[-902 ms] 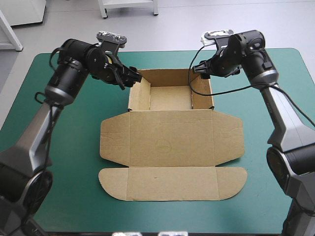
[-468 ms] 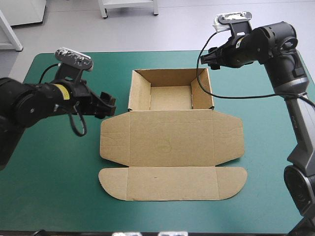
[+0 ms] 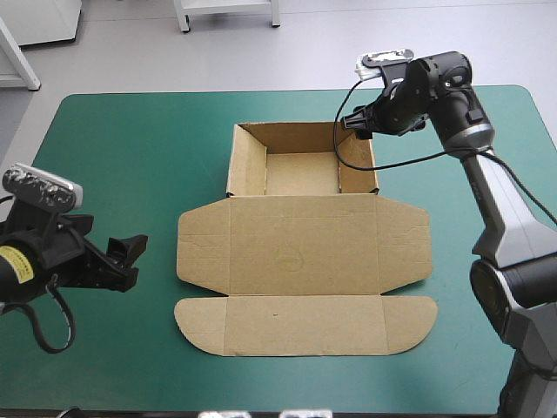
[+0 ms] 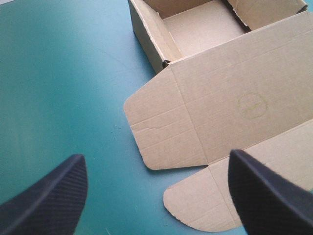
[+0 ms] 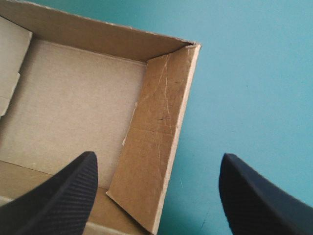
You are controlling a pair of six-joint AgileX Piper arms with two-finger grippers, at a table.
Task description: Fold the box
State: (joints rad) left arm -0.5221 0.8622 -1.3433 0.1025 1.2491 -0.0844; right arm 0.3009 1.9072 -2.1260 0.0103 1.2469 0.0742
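The brown box (image 3: 303, 174) stands mid-table as an open tray with its walls raised. Its lid (image 3: 305, 248) lies flat toward the near edge, with the rounded front flap (image 3: 305, 325) beyond it. My left gripper (image 3: 129, 261) is open, high over the cover to the left of the lid. In the left wrist view it (image 4: 156, 159) points at the lid's left side flap (image 4: 161, 132) without touching it. My right gripper (image 3: 352, 124) is open above the tray's far right corner. In the right wrist view the tray's right wall (image 5: 156, 147) lies between the fingers of that gripper (image 5: 159, 159).
The teal-green cover (image 3: 157, 139) shows around the box on every side. The table's left edge is close behind my left gripper, and the near edge (image 3: 261, 407) runs just past the front flap.
My left arm has swung from the tray's far left corner back to the table's near left. My right gripper drew away to the far right, then returned to the tray's far right corner.
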